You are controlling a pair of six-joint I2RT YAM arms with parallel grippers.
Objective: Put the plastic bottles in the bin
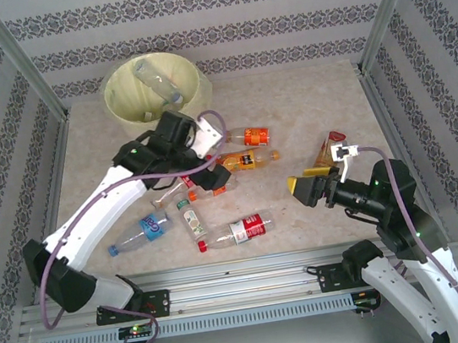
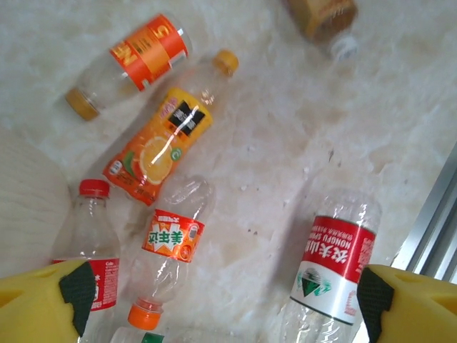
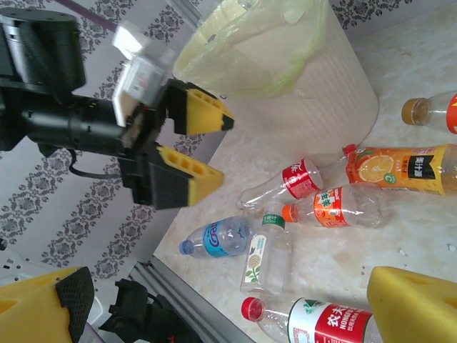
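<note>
Left jaws (image 3: 221,146): mine; spread wide, pinching nothing; yellow foam pads; hanging over the heap, touching no bottle
Right jaws (image 1: 304,183): mine; spread wide, empty; same yellow foam; right of the heap, well apart from it
Table (image 1: 306,109): cream, marbled, smooth
Red-label bottle (image 2: 332,271): clear ribbed plastic, lying flat; reads "NONGFU SPRING" under Chinese characters; below my left jaws, just beside one pad
Blue-label bottle (image 1: 139,231): clear, blue cap, lying at the heap's near left
Orange-capped bottle (image 2: 171,243): crumpled, clear; orange label with Chinese characters; between my left pads
Juice bottle (image 2: 161,143): orange label picturing a sliced orange
Bin (image 1: 117,102): round, cream, ribbed wall, pale yellow bag; at the far edge beyond my left jaws; bottles inside
</note>
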